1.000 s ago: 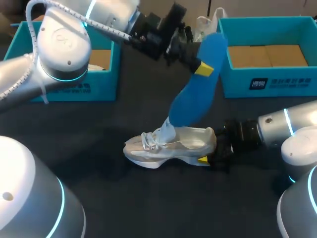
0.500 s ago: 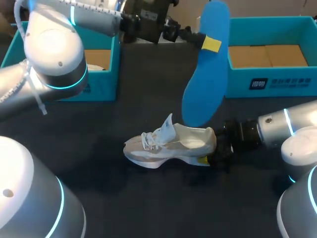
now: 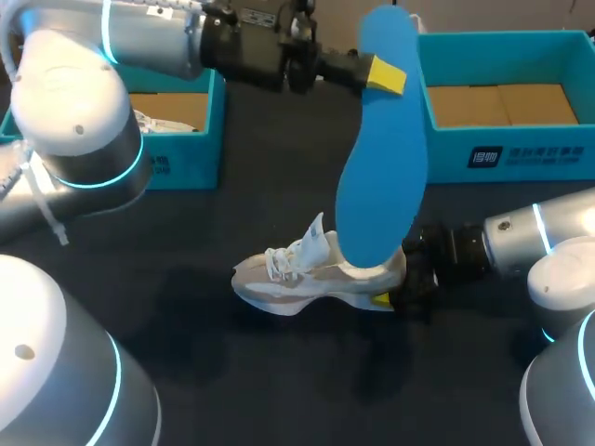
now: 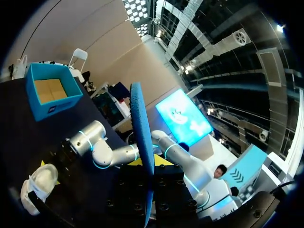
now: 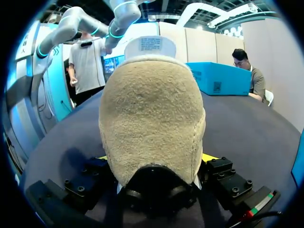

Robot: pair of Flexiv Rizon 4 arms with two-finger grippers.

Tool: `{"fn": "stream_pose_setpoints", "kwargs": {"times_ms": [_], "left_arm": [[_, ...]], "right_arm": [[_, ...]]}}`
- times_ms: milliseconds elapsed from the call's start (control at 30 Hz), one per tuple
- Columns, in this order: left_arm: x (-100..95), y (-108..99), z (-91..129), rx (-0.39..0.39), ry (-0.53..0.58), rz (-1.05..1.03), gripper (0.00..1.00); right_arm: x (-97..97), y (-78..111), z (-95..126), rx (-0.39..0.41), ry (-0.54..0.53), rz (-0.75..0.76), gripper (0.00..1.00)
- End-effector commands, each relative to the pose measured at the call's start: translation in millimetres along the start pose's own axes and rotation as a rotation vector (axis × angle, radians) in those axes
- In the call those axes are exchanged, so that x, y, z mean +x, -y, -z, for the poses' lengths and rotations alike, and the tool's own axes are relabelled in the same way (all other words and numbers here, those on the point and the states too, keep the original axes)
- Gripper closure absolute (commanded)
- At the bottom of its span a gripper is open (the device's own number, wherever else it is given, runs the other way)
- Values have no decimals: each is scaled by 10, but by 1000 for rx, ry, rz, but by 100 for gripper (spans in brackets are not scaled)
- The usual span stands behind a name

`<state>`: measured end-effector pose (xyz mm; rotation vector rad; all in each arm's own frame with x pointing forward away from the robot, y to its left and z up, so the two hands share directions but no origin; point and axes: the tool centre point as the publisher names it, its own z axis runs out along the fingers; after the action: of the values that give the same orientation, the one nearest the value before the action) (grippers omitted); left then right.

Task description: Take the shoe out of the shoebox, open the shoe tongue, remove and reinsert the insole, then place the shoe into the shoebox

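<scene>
Jaws of your left gripper (image 3: 374, 72) pinch the insole (image 3: 381, 167) near its top, hanging it above the shoe (image 3: 307, 279) for reinsertion, while your right gripper (image 3: 398, 294) clamps the heel to steady it.

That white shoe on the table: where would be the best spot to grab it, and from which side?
Probably the heel, from behind the shoe, one finger on each side. It is the narrow end, and the shoe stands upright with its opening up, so that hold leaves the opening free for the blue insole. The right gripper holds it so.
</scene>
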<state>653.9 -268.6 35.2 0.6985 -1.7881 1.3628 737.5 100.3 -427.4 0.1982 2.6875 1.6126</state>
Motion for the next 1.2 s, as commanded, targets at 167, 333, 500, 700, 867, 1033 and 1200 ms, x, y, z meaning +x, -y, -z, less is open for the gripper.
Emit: {"fn": "stream_pose_setpoints", "kwargs": {"times_ms": [167, 333, 500, 700, 867, 1033, 1200], "left_arm": [[-43, -42, 43, 4, -9, -3, 100], [-43, -42, 43, 4, -9, -3, 100], [-17, -60, 45, -5, -8, 7, 100], [222, -112, 93, 8, 10, 86, 100], [394, -171, 146, 17, -8, 186, 100], [574, -256, 151, -9, -20, 240, 100], [657, -321, 124, -11, -27, 268, 100]], "right_arm": [[14, 1, -2, 4, 1, -1, 100], [14, 1, -2, 4, 1, -1, 100], [14, 1, -2, 4, 1, -1, 100], [14, 1, -2, 4, 1, -1, 100], [14, 1, -2, 4, 1, -1, 100], [14, 1, -2, 4, 1, -1, 100], [14, 1, -2, 4, 1, -1, 100]]}}
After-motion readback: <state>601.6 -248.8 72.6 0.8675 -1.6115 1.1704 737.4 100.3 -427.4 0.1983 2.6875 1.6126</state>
